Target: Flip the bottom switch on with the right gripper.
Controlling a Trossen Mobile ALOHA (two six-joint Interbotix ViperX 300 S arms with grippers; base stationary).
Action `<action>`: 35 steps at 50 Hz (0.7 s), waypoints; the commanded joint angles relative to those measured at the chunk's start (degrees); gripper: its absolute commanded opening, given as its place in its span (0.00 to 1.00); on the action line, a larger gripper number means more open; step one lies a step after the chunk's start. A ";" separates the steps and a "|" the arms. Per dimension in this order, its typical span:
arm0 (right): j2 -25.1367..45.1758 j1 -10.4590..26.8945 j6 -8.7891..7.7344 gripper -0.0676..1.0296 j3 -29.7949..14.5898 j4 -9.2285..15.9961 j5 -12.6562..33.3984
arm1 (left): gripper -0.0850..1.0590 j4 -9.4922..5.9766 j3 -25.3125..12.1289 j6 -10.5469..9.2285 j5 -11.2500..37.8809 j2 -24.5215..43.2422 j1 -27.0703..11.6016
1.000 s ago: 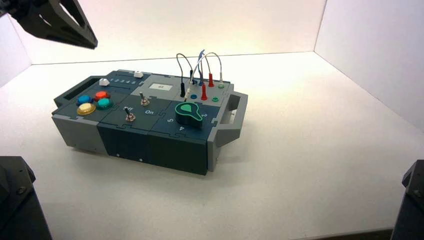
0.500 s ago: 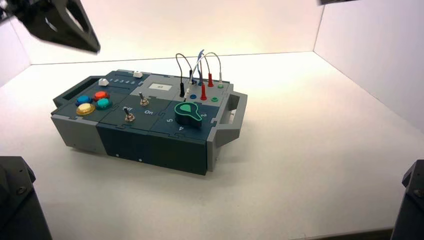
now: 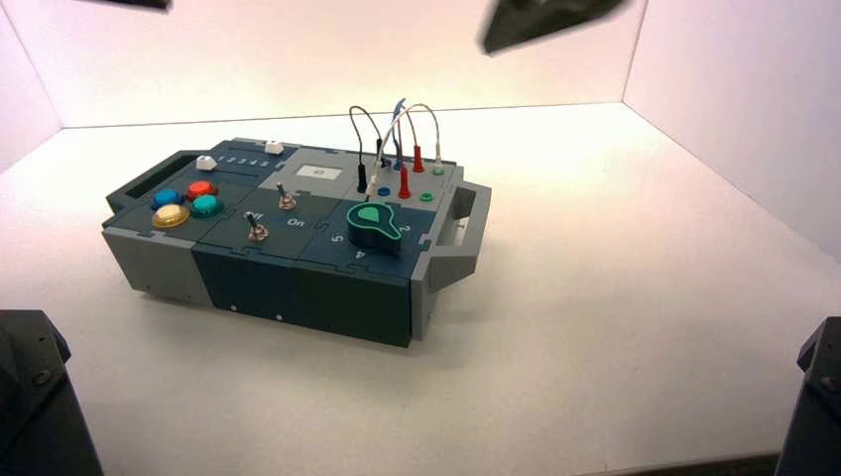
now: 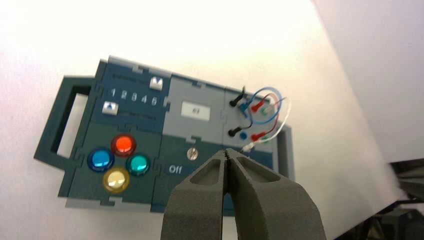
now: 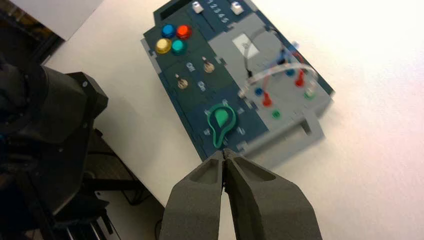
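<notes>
The bottom switch (image 3: 257,231) (image 5: 181,82) is a tiny silver toggle near the front edge of the dark blue box (image 3: 248,273), left of the green knob (image 3: 375,224) (image 5: 220,121). A twin toggle (image 3: 285,198) (image 4: 191,154) stands behind it. My right gripper (image 5: 224,152) is shut on nothing and hangs high above the box; in the high view it is a blurred dark shape (image 3: 516,30) at the top, well apart from the switch. My left gripper (image 4: 227,152) is shut too, high over the box, and its fingers (image 4: 200,200) hide the bottom switch in that view.
Round blue, red, teal and yellow buttons (image 3: 186,203) sit at the box's left end. Looped wires with red and black plugs (image 3: 397,149) rise at the back right. Grey handles (image 3: 466,223) stick out at both ends. White walls close in the white table (image 3: 615,297).
The left gripper has risen almost out of the high view's top left corner. The right gripper has come in from the top edge, moving left and down.
</notes>
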 commanded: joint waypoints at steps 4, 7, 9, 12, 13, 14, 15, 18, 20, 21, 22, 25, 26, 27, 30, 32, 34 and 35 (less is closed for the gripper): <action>11.51 2.90 -0.62 0.04 -8.26 0.18 -0.70 | 0.05 0.09 0.09 -0.44 1.67 -6.86 3.16; 15.73 3.96 -0.88 0.04 -11.16 0.18 -0.44 | 0.05 0.09 0.09 -0.44 2.90 -8.44 3.69; 19.25 4.57 -1.05 0.04 -13.54 0.09 0.09 | 0.05 0.09 0.18 -0.44 3.78 -9.58 4.13; 24.43 5.27 -1.32 0.04 -17.31 0.00 1.14 | 0.05 0.18 0.18 -0.44 4.66 -10.99 4.48; 25.84 5.36 -1.49 0.04 -18.54 0.00 1.58 | 0.05 0.18 0.18 -0.44 4.75 -11.16 4.48; 26.63 5.45 -1.49 0.04 -19.25 0.00 1.85 | 0.05 0.09 0.09 -0.44 5.01 -11.51 4.48; 28.13 5.62 -1.58 0.04 -20.57 0.00 2.37 | 0.05 0.09 0.09 -0.53 5.27 -11.87 4.48; 31.90 5.98 -1.76 0.04 -24.17 0.00 3.96 | 0.05 0.18 0.00 -0.53 5.63 -12.39 4.48; 33.66 6.15 -1.76 0.04 -25.93 0.00 4.83 | 0.05 0.18 -0.09 -0.53 5.63 -12.92 4.57; 34.63 6.24 -1.85 0.04 -26.98 0.00 5.45 | 0.05 0.09 -0.09 -0.53 5.71 -13.45 4.57; 35.16 6.24 -1.85 0.04 -27.60 0.00 5.71 | 0.05 0.18 -0.26 -0.62 5.63 -13.80 4.57; 37.88 6.42 -2.29 0.04 -30.76 0.00 7.12 | 0.05 0.18 -0.44 -0.70 5.71 -14.77 4.57; 38.32 6.50 -2.37 0.04 -31.38 0.00 7.38 | 0.05 0.18 -0.44 -0.79 5.71 -14.94 4.66; 39.29 6.59 -2.37 0.04 -32.43 0.00 7.82 | 0.05 0.18 -0.53 -0.88 5.80 -15.47 4.66; 41.31 6.68 -2.64 0.04 -34.89 0.00 9.14 | 0.05 0.18 -0.62 -1.23 5.98 -16.61 4.66; 42.80 6.68 -2.72 0.04 -36.83 0.00 10.28 | 0.05 0.18 -0.62 -1.49 5.98 -17.14 4.66; 43.95 6.77 -2.81 0.04 -38.06 0.09 11.07 | 0.05 0.09 -0.53 -1.85 6.06 -18.02 4.75; 44.65 6.77 -2.90 0.04 -39.02 0.00 11.60 | 0.05 0.09 -0.44 -2.02 6.15 -18.37 4.75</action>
